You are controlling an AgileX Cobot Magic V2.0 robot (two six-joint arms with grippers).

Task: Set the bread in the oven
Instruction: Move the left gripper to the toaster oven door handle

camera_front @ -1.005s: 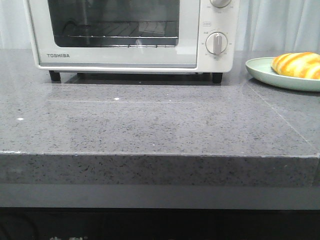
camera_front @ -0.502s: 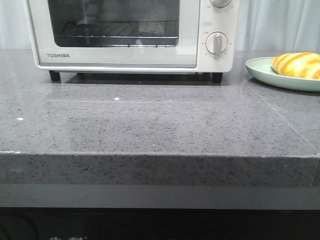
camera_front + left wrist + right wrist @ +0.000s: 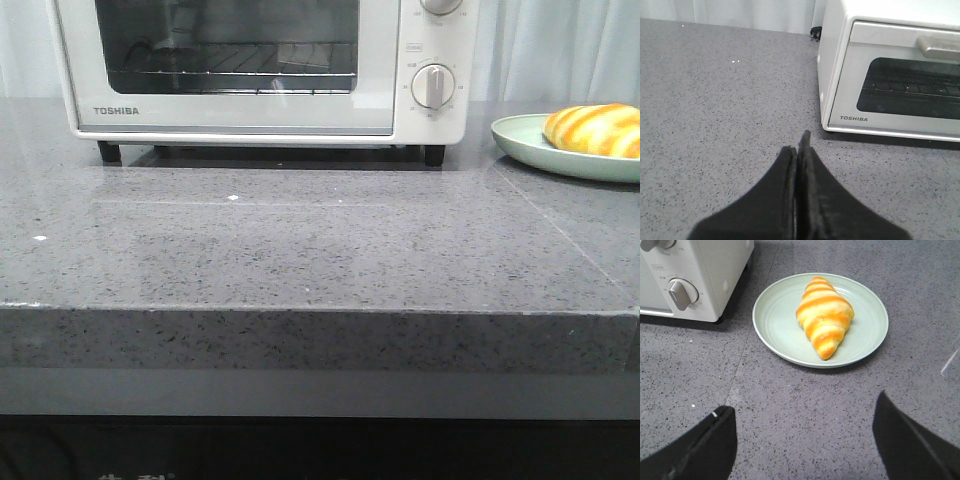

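Kitchen: oven [image 3: 260, 65], stone countertop [image 3: 320, 250]

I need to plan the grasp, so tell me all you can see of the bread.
The bread is a glossy croissant-shaped roll, golden-yellow with orange-brown stripes, tapering to a point at each end. It lies flat and whole near the middle of a pale green plate, touching nothing else. The plate stands on the grey counter to the right of the oven. No gripper touches it.

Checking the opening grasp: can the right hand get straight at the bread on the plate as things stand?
Probably yes. The right hand is open and faces the bread, which lies uncovered on the green plate; only bare countertop lies between, and the oven sits off to one side.
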